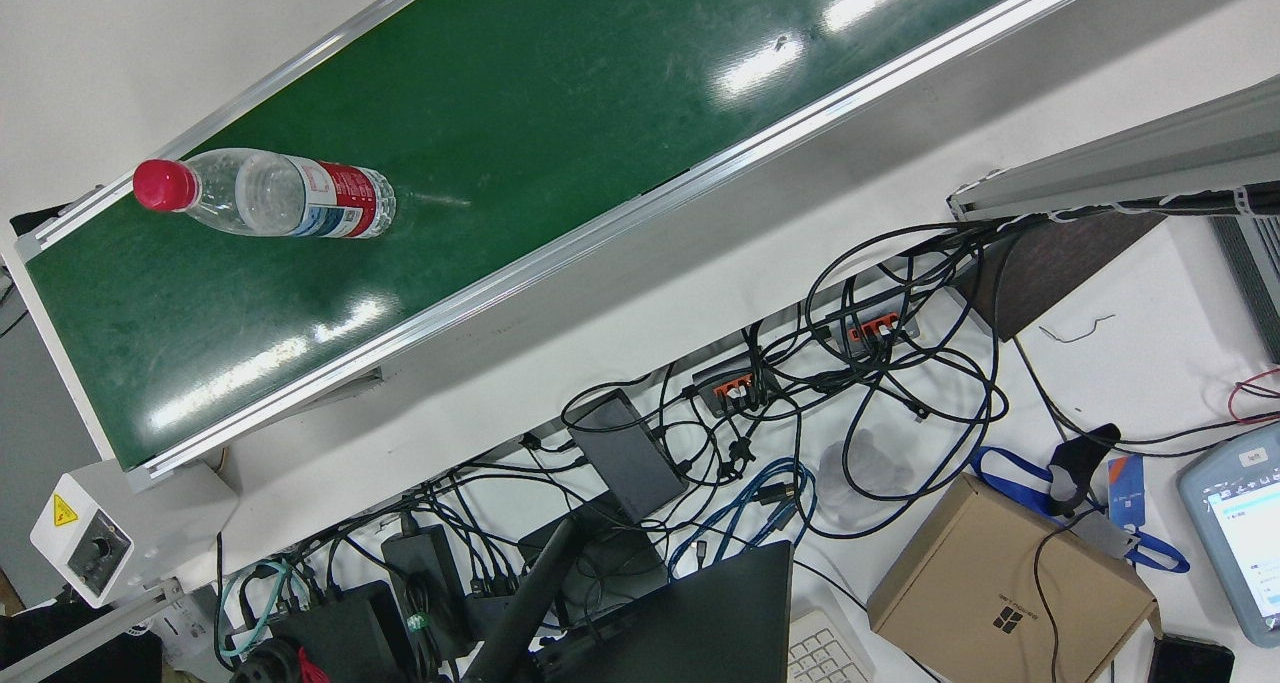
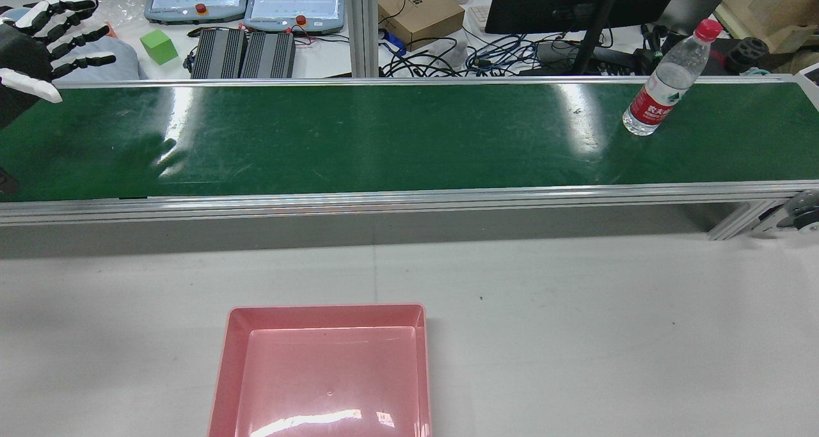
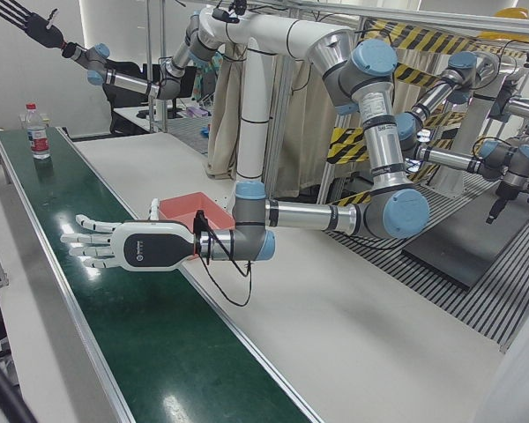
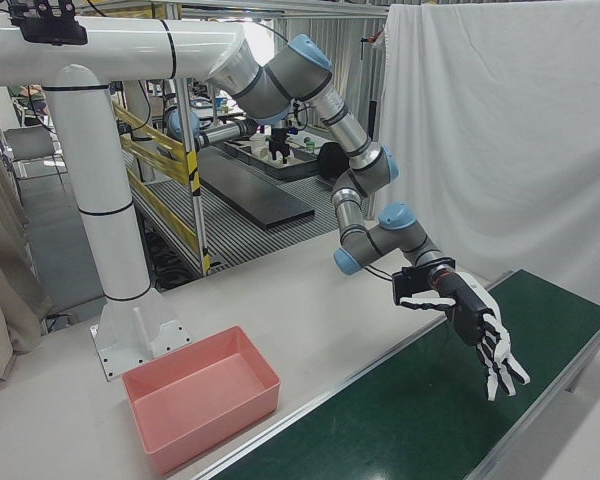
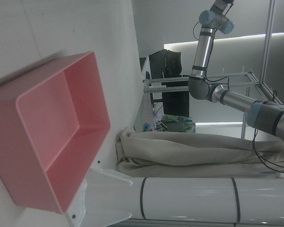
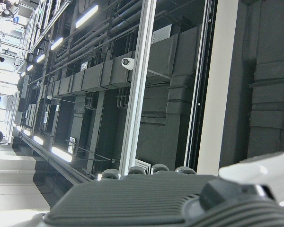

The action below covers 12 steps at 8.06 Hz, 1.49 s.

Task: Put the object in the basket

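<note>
A clear water bottle point(image 2: 662, 85) with a red cap and red label stands upright on the green conveyor belt point(image 2: 384, 136) at its right end; it also shows in the front view point(image 1: 270, 195) and far off in the left-front view point(image 3: 37, 132). The pink basket point(image 2: 326, 309) sits empty on the white table in front of the belt, and shows in the left-front view point(image 3: 181, 211), right-front view point(image 4: 220, 415) and left hand view point(image 5: 52, 132). My left hand point(image 2: 45, 40) is open, fingers spread, over the belt's left end point(image 3: 106, 247) point(image 4: 485, 335), far from the bottle. My right hand point(image 3: 26, 22) is open, raised high.
Behind the belt are two teach pendants point(image 2: 294, 5), a green cube point(image 2: 158, 45), a cardboard box point(image 2: 419, 8), a monitor and tangled cables. The arms' white pedestal point(image 3: 251, 115) stands behind the basket. The belt has raised aluminium rails along both edges.
</note>
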Each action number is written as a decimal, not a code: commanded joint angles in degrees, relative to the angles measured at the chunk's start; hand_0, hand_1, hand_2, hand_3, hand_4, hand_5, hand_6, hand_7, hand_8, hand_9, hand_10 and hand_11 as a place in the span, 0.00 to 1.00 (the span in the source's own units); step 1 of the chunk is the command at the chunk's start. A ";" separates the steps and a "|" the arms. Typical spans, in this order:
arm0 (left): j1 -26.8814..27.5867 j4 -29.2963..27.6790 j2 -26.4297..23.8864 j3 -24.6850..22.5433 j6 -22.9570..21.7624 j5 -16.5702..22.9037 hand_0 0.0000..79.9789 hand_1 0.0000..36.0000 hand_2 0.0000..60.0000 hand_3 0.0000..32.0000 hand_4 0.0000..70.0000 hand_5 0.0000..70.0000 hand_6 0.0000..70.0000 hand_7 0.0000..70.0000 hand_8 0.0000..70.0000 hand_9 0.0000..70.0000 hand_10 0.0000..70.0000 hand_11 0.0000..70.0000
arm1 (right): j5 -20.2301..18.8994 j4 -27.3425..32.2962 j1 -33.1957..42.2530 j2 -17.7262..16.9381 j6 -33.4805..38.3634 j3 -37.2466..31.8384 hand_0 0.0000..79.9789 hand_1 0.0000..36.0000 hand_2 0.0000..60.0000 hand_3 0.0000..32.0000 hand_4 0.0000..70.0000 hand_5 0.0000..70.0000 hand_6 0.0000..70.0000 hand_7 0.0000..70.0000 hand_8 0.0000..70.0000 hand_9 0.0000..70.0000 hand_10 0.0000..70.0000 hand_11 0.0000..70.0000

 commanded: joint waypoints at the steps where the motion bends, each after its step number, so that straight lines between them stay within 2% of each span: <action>1: -0.10 -0.06 0.06 -0.06 0.00 -0.03 0.70 0.22 0.00 0.35 0.06 0.37 0.09 0.06 0.14 0.14 0.14 0.22 | 0.00 0.00 0.01 0.00 0.00 0.00 0.00 0.00 0.00 0.00 0.00 0.00 0.00 0.00 0.00 0.00 0.00 0.00; 5: -0.10 -0.06 0.06 -0.06 0.00 -0.03 0.69 0.20 0.00 0.33 0.06 0.40 0.08 0.05 0.15 0.15 0.12 0.19 | 0.00 0.00 0.01 0.00 0.00 0.00 0.00 0.00 0.00 0.00 0.00 0.00 0.00 0.00 0.00 0.00 0.00 0.00; 7: -0.10 -0.06 -0.03 -0.06 -0.09 -0.03 0.69 0.19 0.00 0.37 0.01 0.40 0.07 0.04 0.12 0.13 0.10 0.17 | 0.00 0.00 0.01 0.00 0.00 0.00 0.00 0.00 0.00 0.00 0.00 0.00 0.00 0.00 0.00 0.00 0.00 0.00; 12: -0.10 -0.06 -0.03 -0.15 -0.18 0.06 0.69 0.19 0.00 0.37 0.01 0.40 0.07 0.04 0.13 0.14 0.11 0.17 | 0.00 0.00 0.01 0.00 0.00 0.00 0.00 0.00 0.00 0.00 0.00 0.00 0.00 0.00 0.00 0.00 0.00 0.00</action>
